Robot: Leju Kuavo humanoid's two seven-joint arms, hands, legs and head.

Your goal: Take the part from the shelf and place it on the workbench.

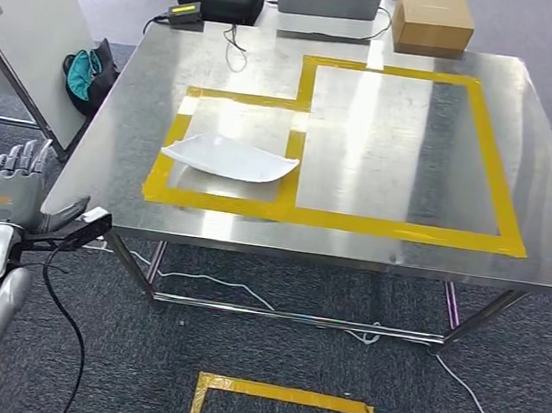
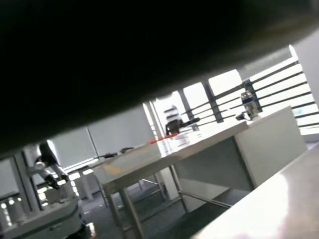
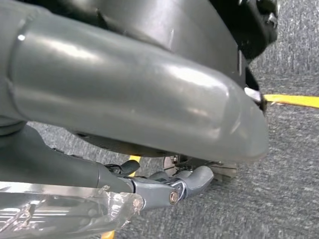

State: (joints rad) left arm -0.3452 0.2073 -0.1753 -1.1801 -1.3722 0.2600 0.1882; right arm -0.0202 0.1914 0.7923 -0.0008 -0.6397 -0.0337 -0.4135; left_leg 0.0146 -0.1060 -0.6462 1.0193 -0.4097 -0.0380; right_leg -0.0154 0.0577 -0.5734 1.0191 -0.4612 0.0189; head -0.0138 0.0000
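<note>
No writing is legible. A white part (image 1: 230, 157) lies on the steel counter (image 1: 375, 249) inside the smaller yellow-taped box (image 1: 162, 164), well apart from the left hand (image 1: 10, 189), whose fingers (image 1: 19, 161) stand spread, holding nothing. The right hand (image 3: 131, 107) hangs over carpet (image 3: 285, 199); whether its fingers grasp anything I cannot tell. A cardboard box (image 1: 433, 21) sits closed at the counter's far edge.

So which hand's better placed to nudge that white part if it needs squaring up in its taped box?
Left, probably. The left hand is raised beside the workbench corner nearest the white part; the right hand hangs over carpet.
</note>
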